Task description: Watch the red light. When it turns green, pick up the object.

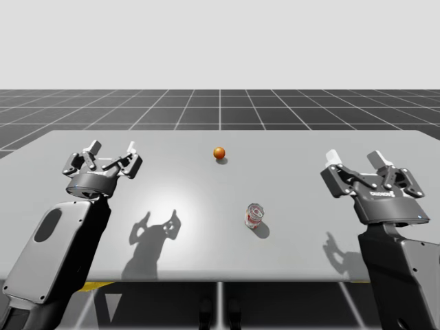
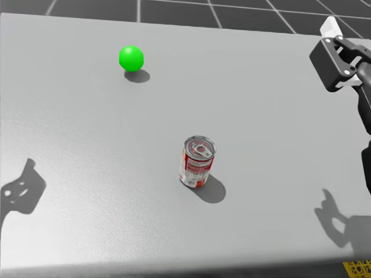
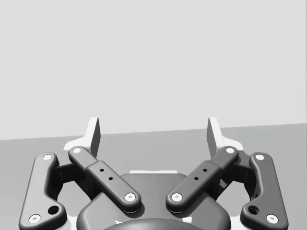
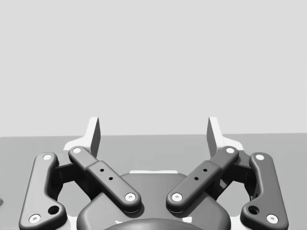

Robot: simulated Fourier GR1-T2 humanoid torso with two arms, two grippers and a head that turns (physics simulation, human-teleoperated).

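Observation:
A red and silver can (image 1: 254, 215) stands upright on the grey table (image 1: 295, 148), near its front middle. In the head view the same can (image 2: 197, 162) is seen from above. Behind it sits a small ball light (image 1: 219, 152) that looks orange in the high view and bright green (image 2: 131, 58) in the head view. My left gripper (image 1: 113, 148) hovers open over the table's left side, far from the can, and holds nothing (image 3: 153, 134). My right gripper (image 1: 354, 159) hovers open at the right, also holding nothing (image 4: 153, 134).
At the right edge of the head view, an arm reaches in with one of its gripper's fingers (image 2: 331, 29) showing. The table's front edge (image 1: 220, 280) runs well below the can. A dark gridded floor (image 1: 220, 106) lies beyond the table.

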